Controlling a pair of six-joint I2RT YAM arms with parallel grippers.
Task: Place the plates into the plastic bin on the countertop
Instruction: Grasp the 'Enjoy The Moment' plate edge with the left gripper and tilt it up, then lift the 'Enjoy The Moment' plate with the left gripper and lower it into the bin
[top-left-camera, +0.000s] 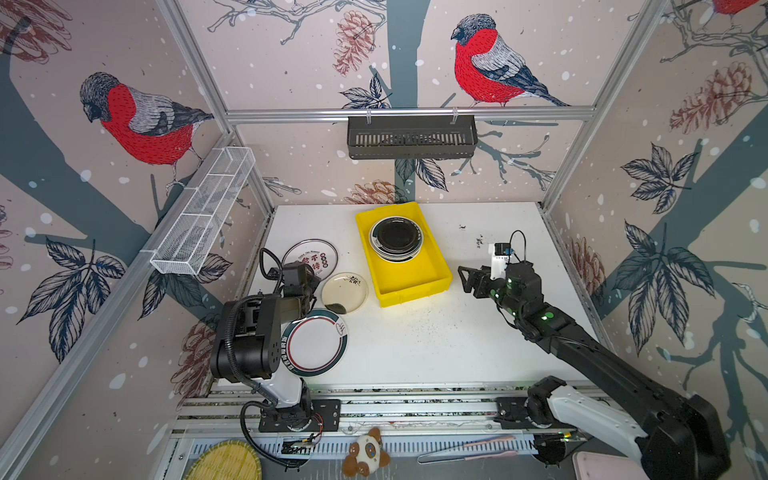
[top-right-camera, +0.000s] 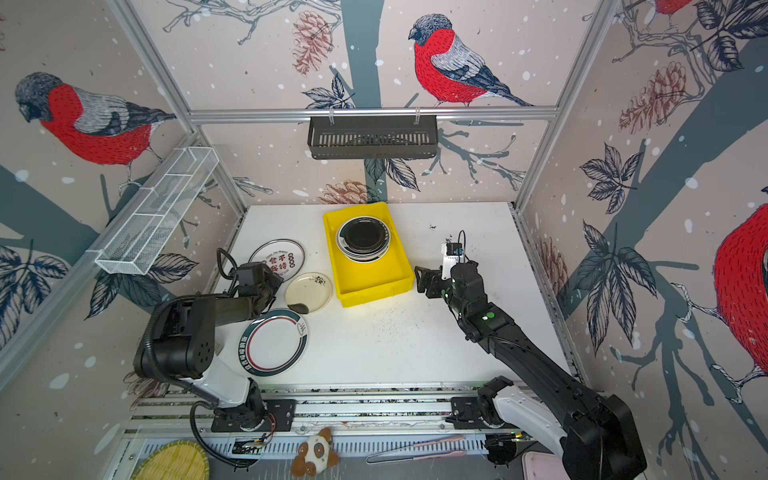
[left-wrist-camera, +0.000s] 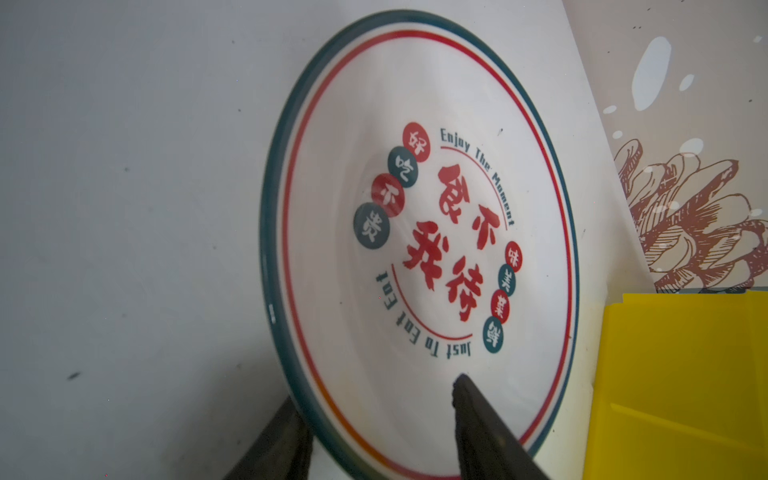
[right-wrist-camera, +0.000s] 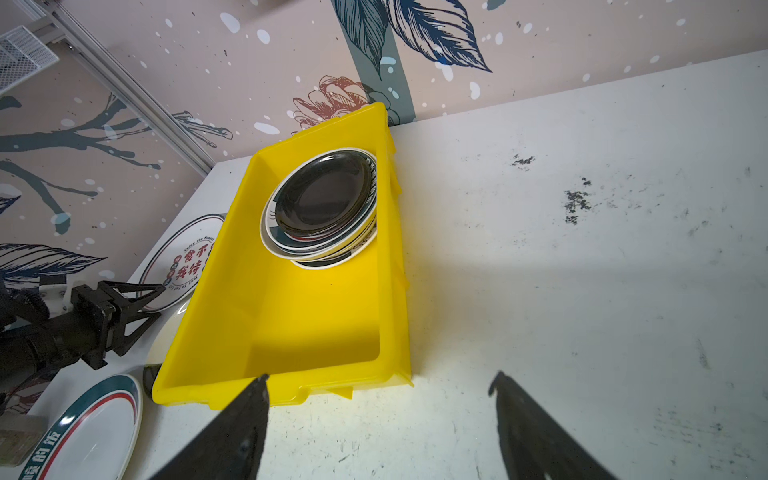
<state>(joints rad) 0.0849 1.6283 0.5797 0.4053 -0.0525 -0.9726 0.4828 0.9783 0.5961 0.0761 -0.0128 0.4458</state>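
1. Plates (top-left-camera: 392, 256) stand stacked in the far half of the yellow plastic bin (top-left-camera: 415, 296), with a glossy black plate (top-left-camera: 396, 237) on top. The near half of the bin floor is bare.
2. Three more plates lie flat on the white tabletop (top-left-camera: 436, 345), left of the bin:
   - A lettered plate (top-left-camera: 311, 259) with red characters lies farthest back.
   - A cream plate (top-left-camera: 345, 291) lies just beside the bin's near left corner.
   - A teal-and-red banded plate (top-left-camera: 318, 343) lies nearest the arm bases, partly under the left arm in both top views.
3. The bin sits at the back middle of the tabletop, its far end near the back wall.
4. The left hand (right-wrist-camera: 161, 300) straddles the near rim of the lettered plate. In the left wrist view one of its fingers (left-wrist-camera: 478, 424) lies over the plate's inside and the other passes under the outer edge. I cannot tell whether they pinch the rim.
5. The right hand (top-left-camera: 465, 279) is spread wide and holds nothing. It hovers over the tabletop just beside the bin's near right corner.
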